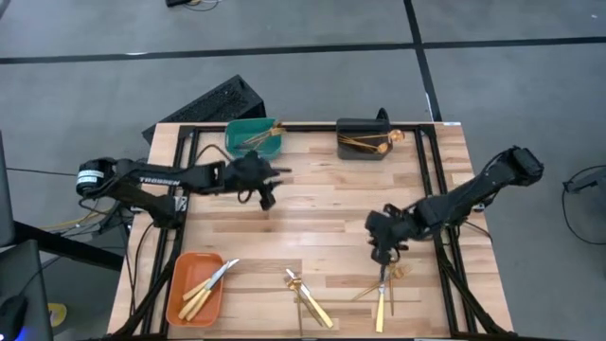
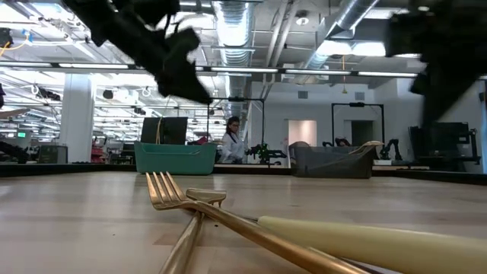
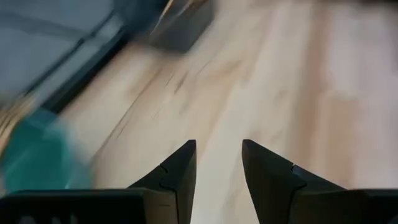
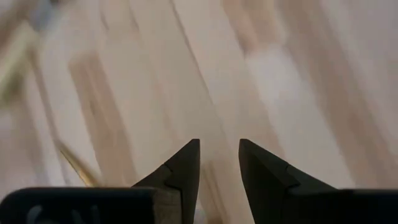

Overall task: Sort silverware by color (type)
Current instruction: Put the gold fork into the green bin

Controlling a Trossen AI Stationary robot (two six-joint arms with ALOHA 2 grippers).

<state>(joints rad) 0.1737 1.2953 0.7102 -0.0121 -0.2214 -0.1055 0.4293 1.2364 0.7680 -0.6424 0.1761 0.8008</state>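
Already knives [image 1: 206, 287] lie in orange bin [image 1: 178, 275].

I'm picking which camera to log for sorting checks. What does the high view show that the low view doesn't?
Only the high view shows the orange bin holding knives, and both end effectors, left and right, above bare wood. Only the low view shows a fork up close and a person in the room behind. Both show the teal bin and dark grey bin.

You've got a grey floor [image 1: 312, 28] crossed by dark seams around the wooden table [image 1: 322, 204]. Behind it, your open hall shows ceiling ducts [image 2: 232, 19], strip lights, a white column [image 2: 76, 114]
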